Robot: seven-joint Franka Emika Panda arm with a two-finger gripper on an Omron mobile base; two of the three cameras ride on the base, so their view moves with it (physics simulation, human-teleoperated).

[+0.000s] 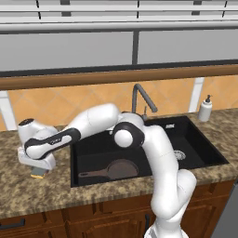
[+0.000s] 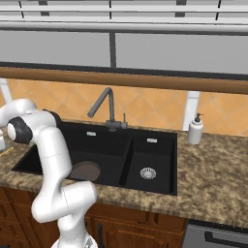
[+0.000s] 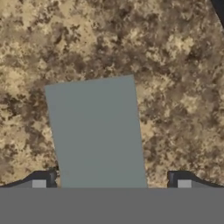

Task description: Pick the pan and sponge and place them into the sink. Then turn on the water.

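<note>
The pan (image 1: pixel 122 169) lies in the large basin of the black sink (image 1: pixel 93 151), its handle pointing left; in the right base view the pan (image 2: pixel 86 170) is partly behind my arm. On the counter left of the sink lies the sponge (image 1: pixel 38 175), with its grey-green face (image 3: pixel 98 133) up. My gripper (image 1: pixel 39 170) hangs straight down over it, low and close. In the hand view the gripper (image 3: pixel 111 183) is open, one fingertip (image 3: pixel 39 182) on each side of the sponge and clear of it.
The dark faucet (image 1: pixel 139 95) stands behind the sink divider, with a white soap bottle (image 1: pixel 205 109) at the back right. The granite counter (image 1: pixel 28 195) runs on both sides of the sink. The small basin's drain (image 2: pixel 148 173) is bare.
</note>
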